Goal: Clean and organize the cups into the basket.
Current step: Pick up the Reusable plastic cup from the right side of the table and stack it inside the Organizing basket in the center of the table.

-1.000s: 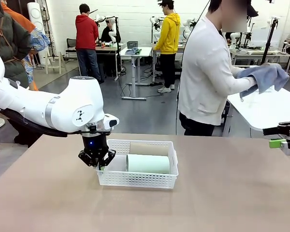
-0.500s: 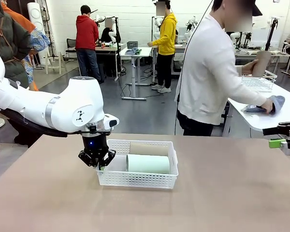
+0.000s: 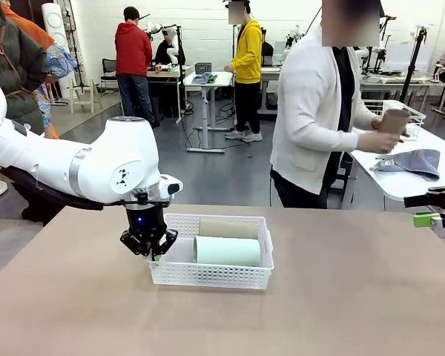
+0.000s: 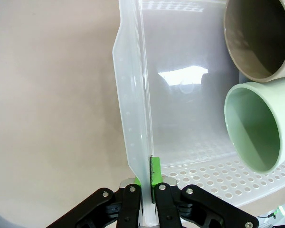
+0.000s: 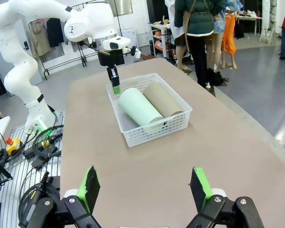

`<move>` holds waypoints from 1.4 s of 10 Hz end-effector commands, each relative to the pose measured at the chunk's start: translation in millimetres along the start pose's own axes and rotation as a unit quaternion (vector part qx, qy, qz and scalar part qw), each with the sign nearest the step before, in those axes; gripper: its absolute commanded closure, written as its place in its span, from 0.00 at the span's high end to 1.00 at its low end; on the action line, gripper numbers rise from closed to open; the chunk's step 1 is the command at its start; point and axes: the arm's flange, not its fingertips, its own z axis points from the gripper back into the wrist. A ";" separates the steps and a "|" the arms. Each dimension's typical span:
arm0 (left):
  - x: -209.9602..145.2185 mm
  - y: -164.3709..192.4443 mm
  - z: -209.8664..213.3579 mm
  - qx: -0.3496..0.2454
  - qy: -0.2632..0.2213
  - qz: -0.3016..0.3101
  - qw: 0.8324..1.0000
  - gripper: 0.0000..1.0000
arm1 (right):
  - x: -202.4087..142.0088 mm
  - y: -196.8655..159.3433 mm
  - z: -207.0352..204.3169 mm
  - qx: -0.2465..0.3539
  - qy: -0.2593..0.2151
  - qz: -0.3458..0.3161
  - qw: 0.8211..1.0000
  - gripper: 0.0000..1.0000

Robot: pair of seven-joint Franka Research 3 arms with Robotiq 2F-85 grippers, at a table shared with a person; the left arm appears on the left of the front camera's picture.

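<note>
We pinch the basket (image 4: 133, 118) wall with left fingers (image 4: 154, 173), mint cup (image 4: 254, 126) and tan cup (image 4: 256, 38) inside, right fingers (image 5: 90, 187) spread over the desk (image 5: 133, 166), a person (image 3: 311, 126) beyond holding another cup (image 3: 394, 121).

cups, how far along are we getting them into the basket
Done: the mint green cup and one tan cup lie in the basket. In hand: the left gripper is shut on the basket's wall; the right gripper is open. Left: the person holds the third cup.

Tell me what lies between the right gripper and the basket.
Only bare tabletop. In the right wrist view, the stretch from the open right gripper to the basket holds nothing else.
</note>
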 end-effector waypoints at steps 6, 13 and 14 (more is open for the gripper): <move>-0.2 -1.0 3.2 -0.001 -0.004 0.000 1.000 0.00 | 1.6 -0.4 -1.1 0.004 -0.001 0.002 1.000 1.00; -0.2 -1.0 3.2 -0.001 -0.004 0.000 1.000 0.00 | 0.0 0.0 0.0 0.000 0.000 0.000 1.000 1.00; -0.2 -1.0 3.2 -0.001 -0.004 0.000 1.000 0.00 | -12.9 -3.4 0.2 0.007 0.015 0.017 1.000 1.00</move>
